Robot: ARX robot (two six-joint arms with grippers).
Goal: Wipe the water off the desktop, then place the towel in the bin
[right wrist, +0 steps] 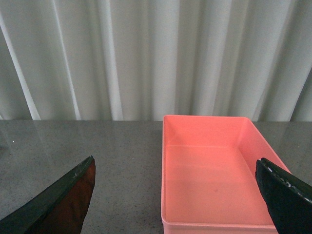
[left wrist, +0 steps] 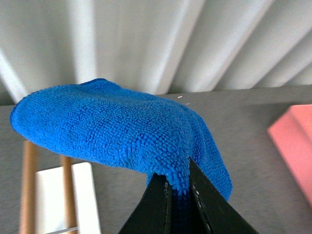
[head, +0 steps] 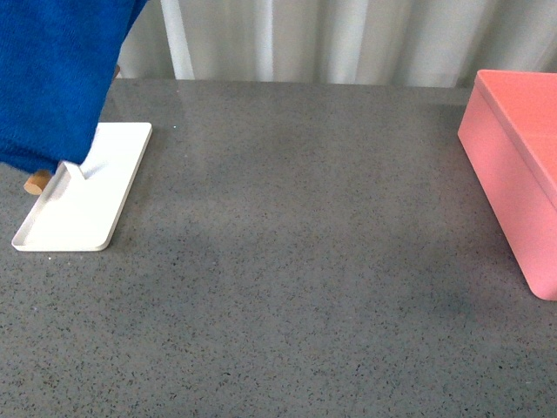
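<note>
The blue towel point(head: 54, 74) hangs in the air at the far left of the front view, over the back end of the white tray. In the left wrist view my left gripper point(left wrist: 179, 187) is shut on a fold of the towel point(left wrist: 117, 131), which drapes away from the black fingers. The dark grey speckled desktop point(head: 296, 244) fills the front view; I see no water on it. The pink bin point(head: 522, 165) stands at the right edge. In the right wrist view my right gripper point(right wrist: 180, 195) is open and empty, just before the empty bin point(right wrist: 214, 170). Neither arm shows in the front view.
A flat white tray point(head: 83, 196) lies at the left of the desktop, with a wooden rod end point(head: 37, 182) showing under the towel. Its rods also show in the left wrist view point(left wrist: 29, 190). White curtains point(head: 348, 39) hang behind the desktop.
</note>
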